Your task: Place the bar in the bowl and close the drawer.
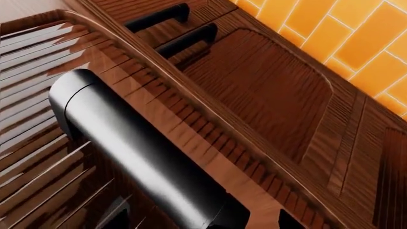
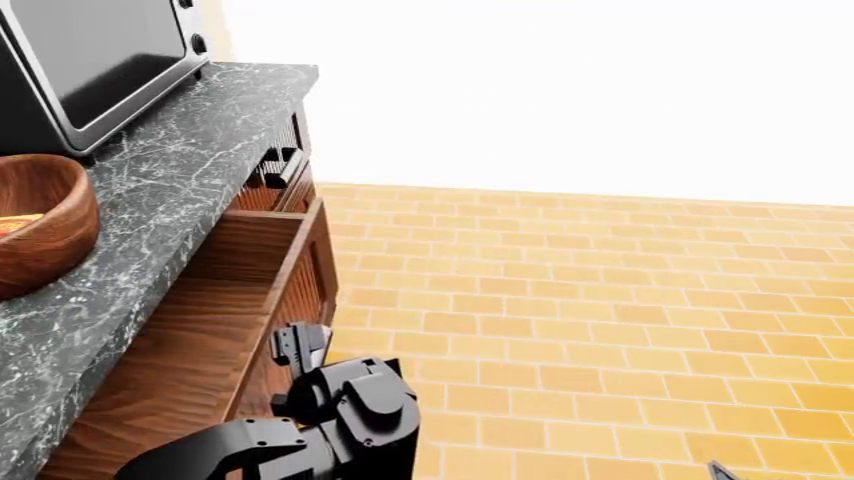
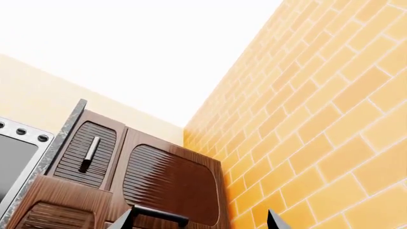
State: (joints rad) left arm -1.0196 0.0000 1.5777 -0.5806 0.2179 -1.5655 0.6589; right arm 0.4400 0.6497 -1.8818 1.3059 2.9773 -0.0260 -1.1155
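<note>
Left gripper (image 2: 296, 350), lower centre of the head view: hard up against the front of the open drawer (image 2: 200, 350) by its dark handle (image 1: 140, 148), fingers hidden, so you cannot tell whether it is spread or clamped; the right gripper (image 3: 200, 220) shows only two tips apart at the bottom of its wrist view, empty. Push squarely on the ribbed front, near the handle, so the drawer runs straight in. Containers: drawer interior bare where visible; bowl (image 2: 40, 235), left edge on the marble counter (image 2: 174, 170), holds a yellow-orange sliver, likely the bar (image 2: 16, 224).
</note>
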